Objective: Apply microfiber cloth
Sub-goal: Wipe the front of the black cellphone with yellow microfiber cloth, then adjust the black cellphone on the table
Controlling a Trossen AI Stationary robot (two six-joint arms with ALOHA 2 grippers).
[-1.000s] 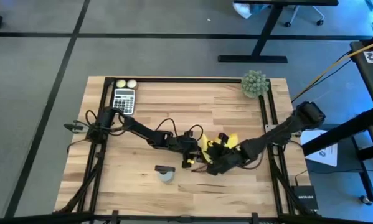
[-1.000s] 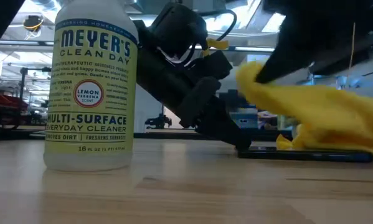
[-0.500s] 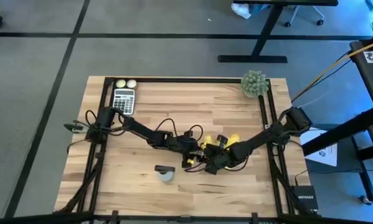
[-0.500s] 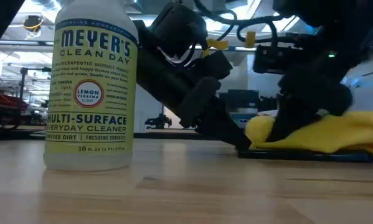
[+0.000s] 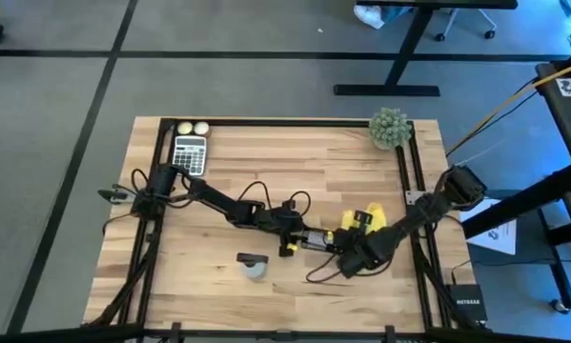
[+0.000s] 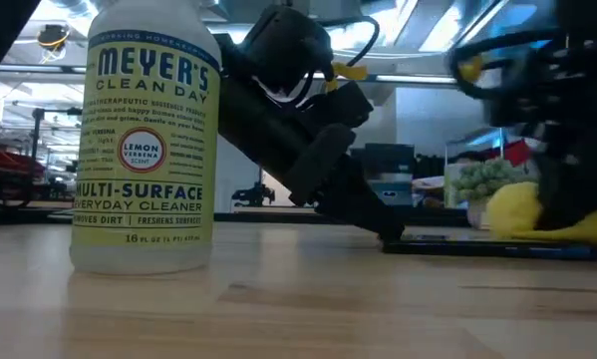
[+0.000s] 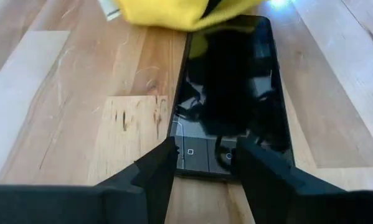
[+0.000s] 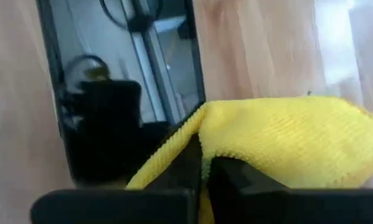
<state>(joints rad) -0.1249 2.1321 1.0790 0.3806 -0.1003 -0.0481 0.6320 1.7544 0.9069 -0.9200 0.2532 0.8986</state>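
Observation:
A black smartphone [image 7: 233, 93] lies flat on the wooden table, near its middle [image 5: 316, 238]. The yellow microfiber cloth [image 8: 286, 143] covers the phone's end toward the table's right [image 5: 361, 221]. My right gripper [image 8: 203, 160] is shut on the cloth there [image 6: 512, 207]. My left gripper [image 7: 202, 167] slants down onto the phone's other end [image 6: 383, 231], fingers open. My left gripper has both open fingertips [image 7: 254, 165] set on the phone's left end [image 7: 205, 155], slanting down from the table's left. The phone stays flat on the table. My right gripper pinches a fold of the cloth [image 8: 202, 134] between its two fingers. The cloth bunches around them and lies partly on the phone's screen [image 8: 124, 93].
A spray bottle of cleaner [image 6: 144, 140] stands left of the phone toward the near edge [image 5: 254, 268]. At the far edge are a calculator [image 5: 190, 152], two small balls [image 5: 193, 128] and a green plant [image 5: 390, 129]. Cables [image 5: 266, 195] trail along my left arm.
My right gripper first came down with the cloth onto the phone, then dragged it along the screen toward the table's right edge. Most of the screen is now uncovered. The phone has stayed where it was.

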